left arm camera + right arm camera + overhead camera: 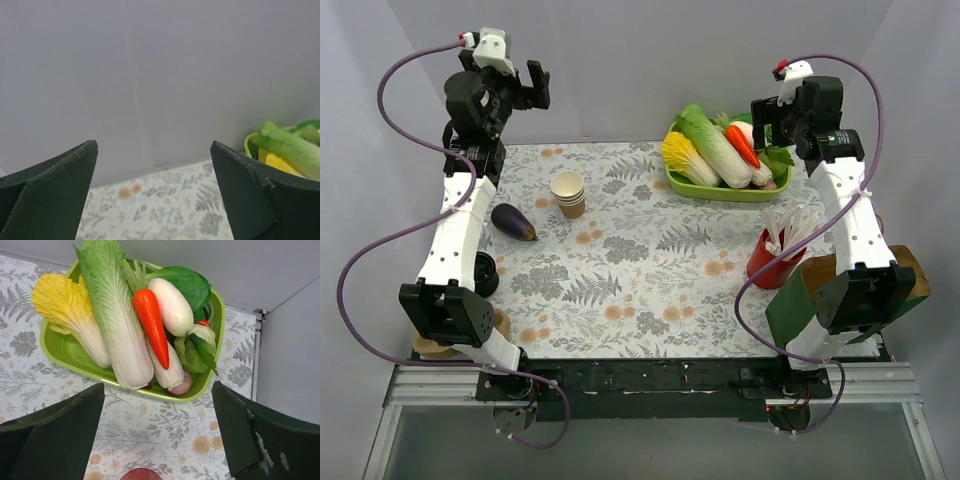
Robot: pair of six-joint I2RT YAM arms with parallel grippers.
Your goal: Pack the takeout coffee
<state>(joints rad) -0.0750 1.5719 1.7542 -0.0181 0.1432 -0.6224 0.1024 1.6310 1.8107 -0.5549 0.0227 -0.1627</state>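
here, left tool (152,145) and right tool (157,385) gape; tan cups (568,193) plain.

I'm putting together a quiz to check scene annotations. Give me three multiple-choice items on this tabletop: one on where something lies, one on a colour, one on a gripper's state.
1. In the top view, where does the eggplant lie relative to the stack of paper cups?
A. To its left, slightly nearer the arm bases
B. On top of it
C. Far to its right, against the wall

2. What colour is the carrot in the tray?
A. Purple
B. Orange-red
C. White

3. What state is the right gripper in?
A. Shut on a straw
B. Shut on a leaf
C. Open, holding nothing

Answers:
1 A: the eggplant sits left of the cups and a little lower in the top view.
2 B: the right wrist view shows the carrot is bright orange-red.
3 C: its fingers stand wide apart with only the table between them.
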